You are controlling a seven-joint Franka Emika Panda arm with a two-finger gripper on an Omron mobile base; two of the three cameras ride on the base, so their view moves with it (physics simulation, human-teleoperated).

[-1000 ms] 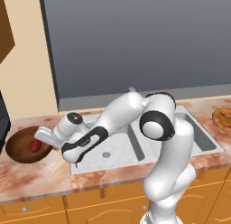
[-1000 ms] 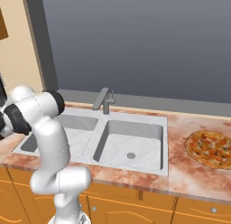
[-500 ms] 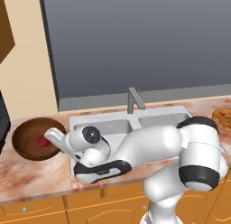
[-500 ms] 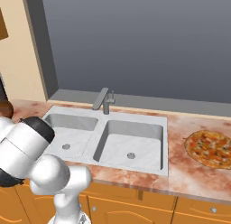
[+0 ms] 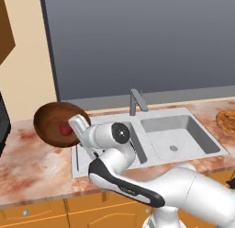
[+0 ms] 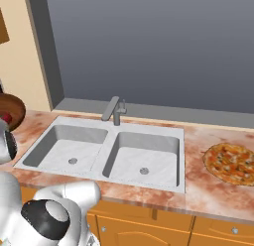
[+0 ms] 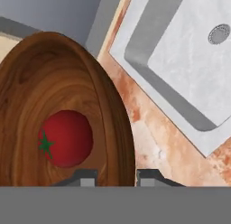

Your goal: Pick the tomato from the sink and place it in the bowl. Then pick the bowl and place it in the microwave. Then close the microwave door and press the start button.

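Note:
The dark brown wooden bowl (image 5: 54, 123) is raised off the counter and tipped on its side, left of the sink (image 5: 179, 135). My gripper (image 5: 79, 127) is shut on its right rim. In the hand view the rim of the bowl (image 7: 67, 83) runs down between my fingertips (image 7: 85, 178), with the gripper (image 7: 116, 179) pinching it. The red tomato (image 7: 65, 138) with its green top lies inside the bowl, and it shows as a red spot (image 5: 65, 128) in the left base view. At the left edge of the right base view are the bowl (image 6: 9, 111) and part of my arm.
A grey faucet (image 5: 135, 100) stands behind the sink's divider. A pizza (image 6: 230, 163) lies on the counter right of the sink. A dark panel (image 5: 2, 126) sits at the left edge. My arm's white links arch over the left basin (image 5: 114, 153).
The bowl, with the tomato in it, has gone from flat on the counter to raised and tilted, held by its rim. The arm has swung low across the front of the sink.

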